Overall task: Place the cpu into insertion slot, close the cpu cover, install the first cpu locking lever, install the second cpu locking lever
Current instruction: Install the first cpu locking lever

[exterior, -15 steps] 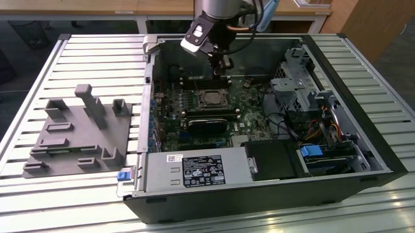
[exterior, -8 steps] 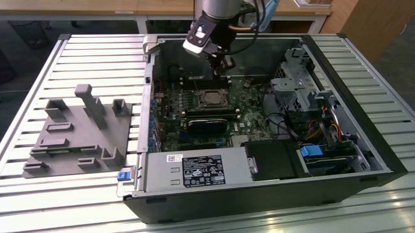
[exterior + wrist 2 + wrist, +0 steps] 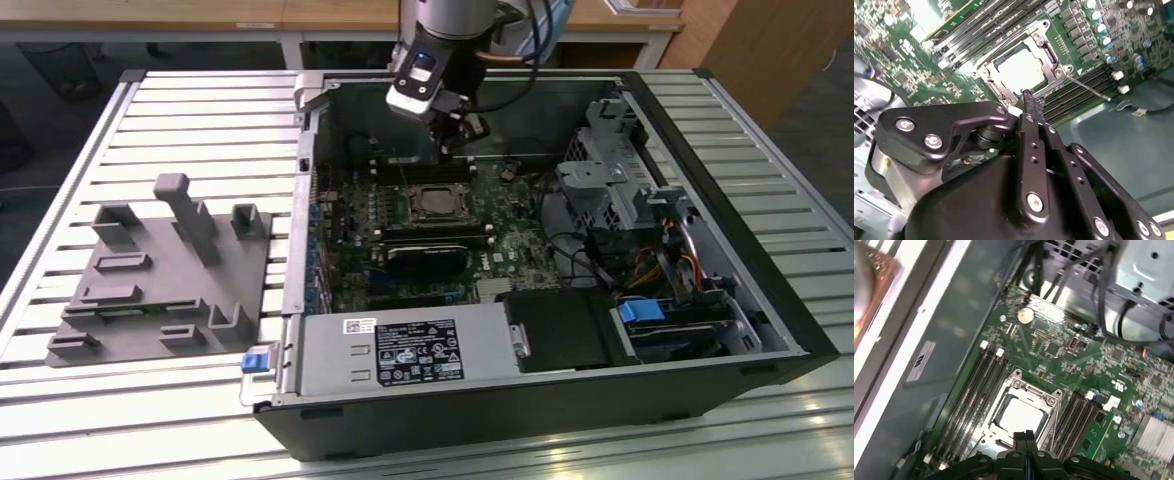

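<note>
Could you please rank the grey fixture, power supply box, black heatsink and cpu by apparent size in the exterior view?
Largest to smallest:
1. grey fixture
2. power supply box
3. black heatsink
4. cpu

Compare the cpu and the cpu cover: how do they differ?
The cpu is a solid, pale silvery plate; the cpu cover is a duller metal frame with an open window. The cpu cover is slightly larger and frames the cpu, which shows through its window. Both are square and lie flat.

Memory slots (image 3: 971,400) hem the cpu cover (image 3: 1030,391) on two sides.
</note>
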Controlling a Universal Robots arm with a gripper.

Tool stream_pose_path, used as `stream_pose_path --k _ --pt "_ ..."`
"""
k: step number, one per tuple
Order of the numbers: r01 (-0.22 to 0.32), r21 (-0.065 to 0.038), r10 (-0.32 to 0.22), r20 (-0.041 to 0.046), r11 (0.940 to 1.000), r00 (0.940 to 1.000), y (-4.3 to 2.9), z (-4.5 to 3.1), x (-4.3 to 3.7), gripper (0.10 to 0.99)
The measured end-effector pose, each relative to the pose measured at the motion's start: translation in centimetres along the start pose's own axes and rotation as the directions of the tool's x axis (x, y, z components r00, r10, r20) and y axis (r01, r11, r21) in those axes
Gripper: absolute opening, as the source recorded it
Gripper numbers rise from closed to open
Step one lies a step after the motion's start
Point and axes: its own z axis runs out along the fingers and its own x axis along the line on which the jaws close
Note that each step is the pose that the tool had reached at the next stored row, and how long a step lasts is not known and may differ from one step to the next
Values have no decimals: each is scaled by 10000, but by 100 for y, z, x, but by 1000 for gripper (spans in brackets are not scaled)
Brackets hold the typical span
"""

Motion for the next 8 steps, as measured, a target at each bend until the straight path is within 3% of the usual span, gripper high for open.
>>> stream_pose_path --k 4,8 --pt "640 5 -640 -19 9979 9979 0 0 0 106" --pt "1329 9 -1329 -40 9911 9911 0 0 0 106"
